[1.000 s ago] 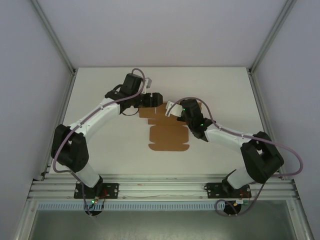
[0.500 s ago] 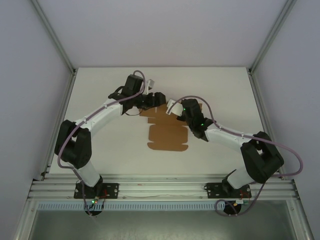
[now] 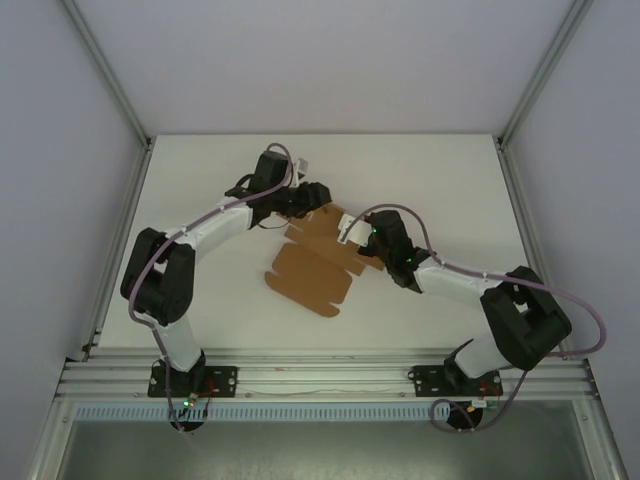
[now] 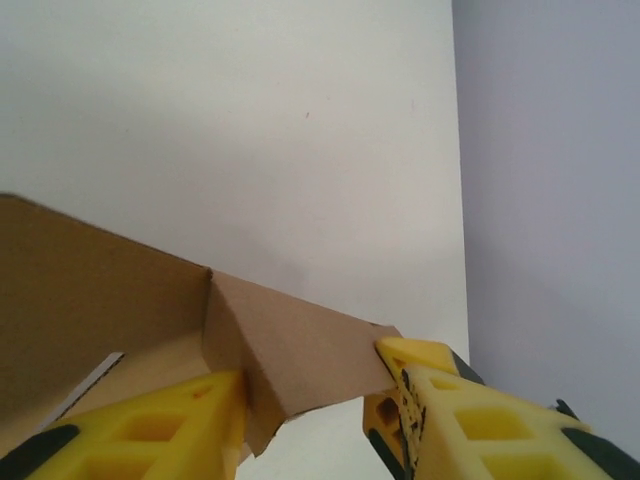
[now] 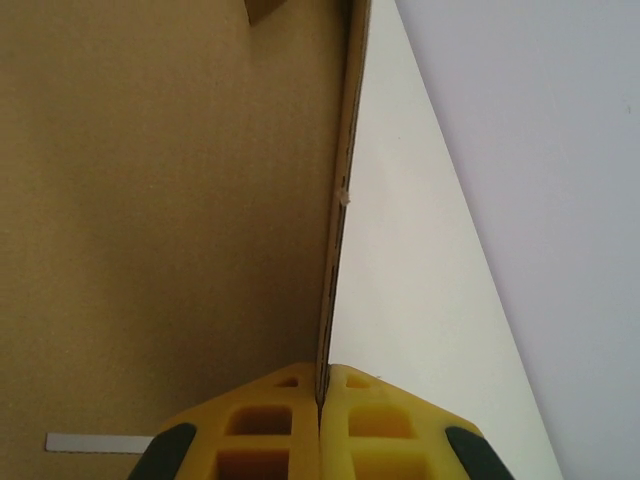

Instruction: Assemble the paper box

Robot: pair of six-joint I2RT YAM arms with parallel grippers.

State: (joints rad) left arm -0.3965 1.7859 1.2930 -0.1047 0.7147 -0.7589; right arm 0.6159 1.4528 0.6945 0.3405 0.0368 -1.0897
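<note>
The right jaws are pinched fully shut, their yellow fingers meeting on the thin edge of the plain brown die-cut cardboard sheet, the paper box, at the bottom of my right wrist view. The left jaws stand part-way apart and have narrowed over the last second. A folded-up flap sits between their fingers, one tip touching its corner, but I cannot tell whether they clamp it yet.

From above, the paper box lies mid-frame on the white desk, between the two arms. A second ago it sat square to the frame; now it is slewed, its near end swung toward the lower left, and its far part looks lifted. I judge the sheet is being taken in hand on two sides, so folding the walls can begin, though the skew may strain the creases.
</note>
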